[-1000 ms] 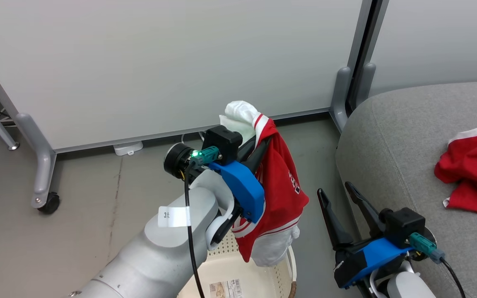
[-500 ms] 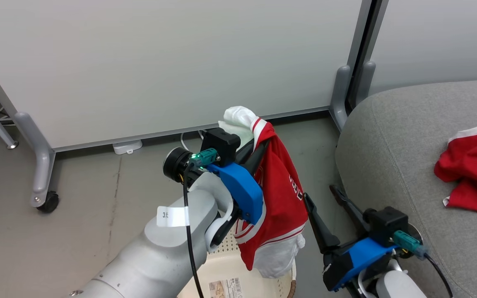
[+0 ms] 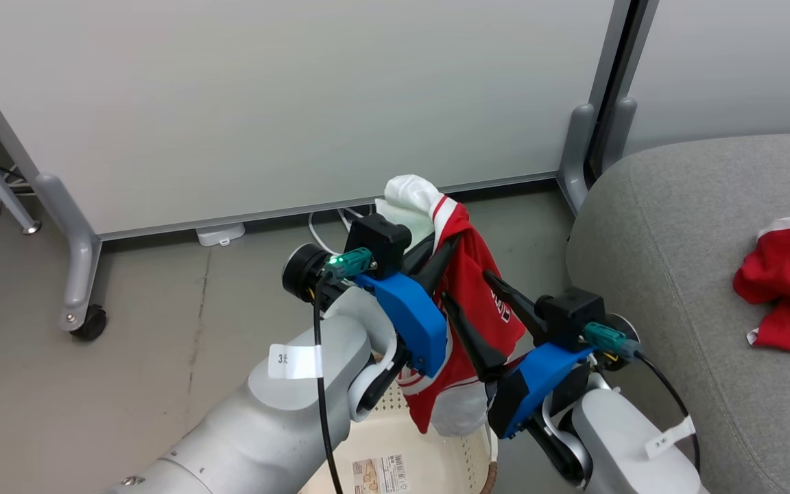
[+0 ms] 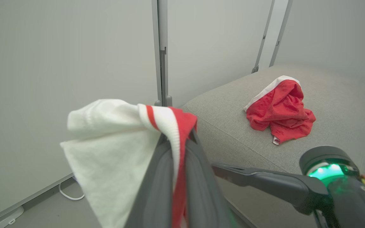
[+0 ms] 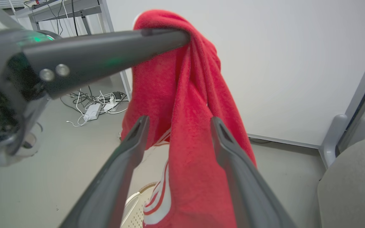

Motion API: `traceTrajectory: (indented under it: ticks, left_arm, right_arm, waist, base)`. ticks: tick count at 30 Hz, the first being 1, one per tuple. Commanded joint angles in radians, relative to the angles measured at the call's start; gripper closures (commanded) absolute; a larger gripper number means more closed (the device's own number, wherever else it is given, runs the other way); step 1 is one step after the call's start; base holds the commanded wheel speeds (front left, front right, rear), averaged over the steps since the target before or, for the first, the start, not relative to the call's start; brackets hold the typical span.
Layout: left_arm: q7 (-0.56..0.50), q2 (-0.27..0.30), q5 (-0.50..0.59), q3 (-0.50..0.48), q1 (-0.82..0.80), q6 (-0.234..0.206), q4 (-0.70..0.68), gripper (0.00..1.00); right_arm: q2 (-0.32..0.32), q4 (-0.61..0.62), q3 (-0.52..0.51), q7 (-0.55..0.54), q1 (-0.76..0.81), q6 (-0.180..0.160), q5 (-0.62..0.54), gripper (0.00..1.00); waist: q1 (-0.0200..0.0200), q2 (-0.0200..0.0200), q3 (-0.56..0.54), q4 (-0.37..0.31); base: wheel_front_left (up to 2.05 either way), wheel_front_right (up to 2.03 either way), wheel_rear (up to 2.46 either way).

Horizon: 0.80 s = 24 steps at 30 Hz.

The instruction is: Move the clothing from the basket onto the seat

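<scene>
My left gripper [image 3: 451, 240] is shut on a red clothing piece [image 3: 472, 302] with white trim, which hangs above the cream basket [image 3: 395, 446]. Its closed fingertips [image 4: 188, 136] pinch the white-and-red collar. My right gripper [image 3: 467, 289] is open, its two fingers [image 5: 141, 126] standing on either side of the hanging red fabric [image 5: 185, 104] without closing on it. A second red clothing piece [image 3: 789, 288] lies crumpled on the grey seat [image 3: 669, 240], as the left wrist view shows too [image 4: 280, 110].
White partition panels [image 3: 299, 103] on grey wheeled feet [image 3: 83, 319] stand behind. Cables and a power strip [image 5: 92, 109] lie on the grey floor. The seat's rounded edge [image 5: 353, 183] is just right of the right arm.
My right gripper has swung left from beside the seat to the hanging garment, its open fingers now straddling it. The left gripper still holds the garment; the head camera shifted slightly.
</scene>
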<state>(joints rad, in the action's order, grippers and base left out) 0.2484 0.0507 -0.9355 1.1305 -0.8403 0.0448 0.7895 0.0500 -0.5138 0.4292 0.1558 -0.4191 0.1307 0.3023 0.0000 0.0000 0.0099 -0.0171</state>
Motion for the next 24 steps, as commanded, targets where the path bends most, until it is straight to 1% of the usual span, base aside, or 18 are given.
traceTrajectory:
  ticks: [1,9,14,18,19,20,21,24]
  left_arm:
    - [0.005,0.0,-0.007,0.005,-0.015,-0.002,-0.004,1.0]
    - [0.007,0.0,-0.031,0.04,-0.027,-0.004,-0.02,1.0]
    - [0.009,0.0,-0.043,0.063,-0.031,-0.007,-0.033,1.0]
    - [0.011,0.0,-0.052,0.076,-0.036,-0.008,-0.037,1.0]
    - [0.011,0.0,-0.055,0.079,-0.037,-0.008,-0.037,1.0]
    - [0.012,0.0,-0.058,0.082,-0.037,-0.009,-0.036,1.0]
    - [0.01,0.0,-0.06,0.084,-0.038,-0.009,-0.036,1.0]
    - [0.012,0.0,-0.064,0.089,-0.04,-0.012,-0.032,1.0]
  right_arm:
    - [0.001,-0.029,0.009,0.014,-0.028,0.0,0.011,0.0]
    - [0.001,-0.242,0.057,0.056,-0.148,0.0,-0.008,0.0]
    - [0.001,-0.352,0.08,0.063,-0.188,0.0,0.035,0.0]
    - [0.001,-0.4,0.121,0.067,-0.205,0.0,0.096,0.0]
    - [0.001,-0.41,0.133,0.066,-0.208,0.0,0.111,0.22]
    - [0.001,-0.419,0.143,0.065,-0.214,0.0,0.123,0.66]
    - [0.001,-0.425,0.153,0.067,-0.219,0.0,0.138,1.0]
    - [0.001,-0.443,0.177,0.077,-0.228,0.0,0.167,1.0]
  waist:
    - [0.0,0.0,0.001,0.004]
    - [0.0,0.0,0.0,0.023]
    - [0.0,0.0,-0.006,0.034]
    - [0.0,0.0,-0.011,0.04]
    - [0.0,0.0,-0.012,0.04]
    - [0.0,0.0,-0.014,0.04]
    - [0.0,0.0,-0.015,0.04]
    - [0.0,0.0,-0.018,0.038]
  base:
    - [0.0,0.0,0.0]
    - [0.0,0.0,0.0]
    - [0.0,0.0,0.0]
    - [0.0,0.0,0.0]
    - [0.0,0.0,0.0]
    - [0.0,0.0,0.0]
    - [0.0,0.0,0.0]
    - [0.0,0.0,0.0]
